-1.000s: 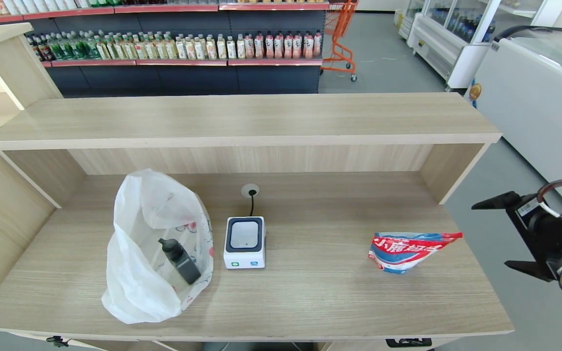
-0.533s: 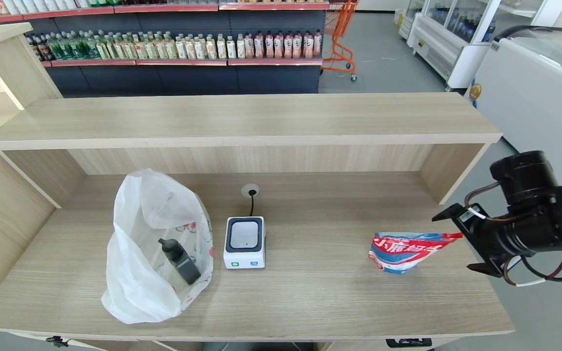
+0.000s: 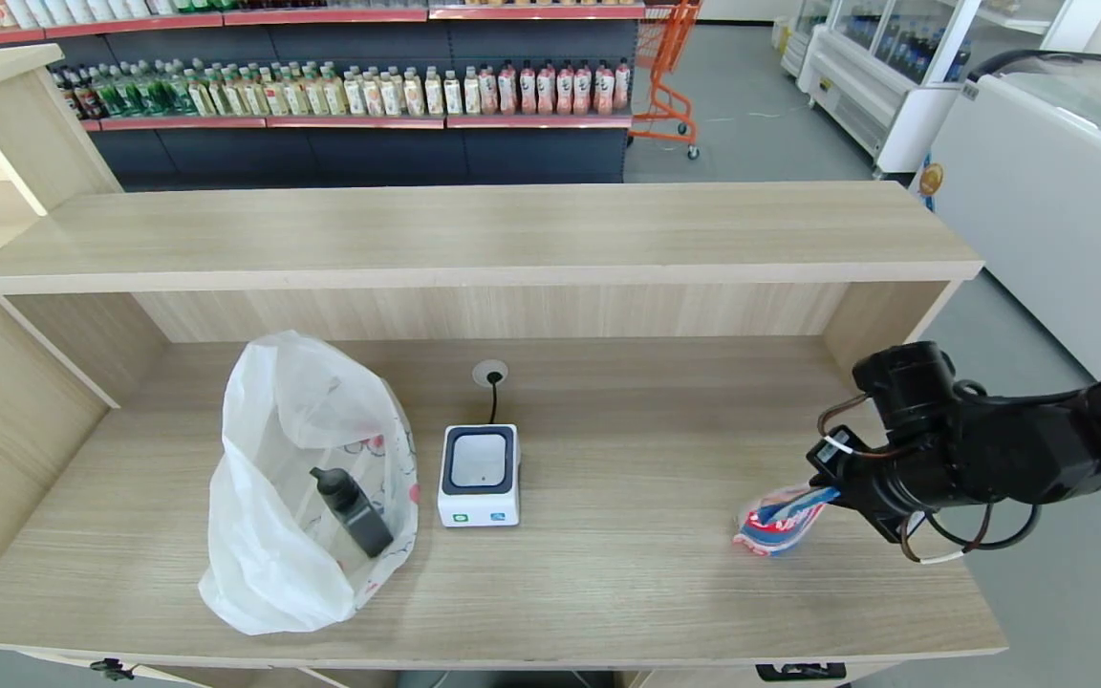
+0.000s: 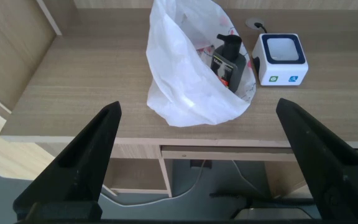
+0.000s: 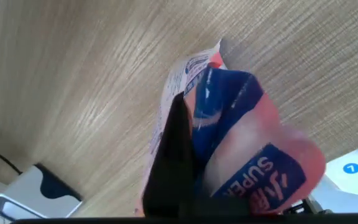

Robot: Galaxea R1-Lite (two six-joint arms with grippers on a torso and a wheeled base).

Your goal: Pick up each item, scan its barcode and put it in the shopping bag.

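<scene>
Right claw [image 3: 823, 489] pinches the top of the red-and-blue snack pouch [image 3: 768, 527] at the surface's [image 3: 608, 583] right end. The film looks soft, light and slippery, so hold it by the sealed top. Left claw [image 4: 197, 106] gapes open.

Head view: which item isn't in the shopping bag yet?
The red-and-blue pouch by the right gripper; the black pump bottle already sits inside the shopping bag.

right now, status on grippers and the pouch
Left gripper open, jaws wide, off the counter's front edge. Right gripper shut on pouch at counter's right end. Scanner, shopping bag to its left.
</scene>
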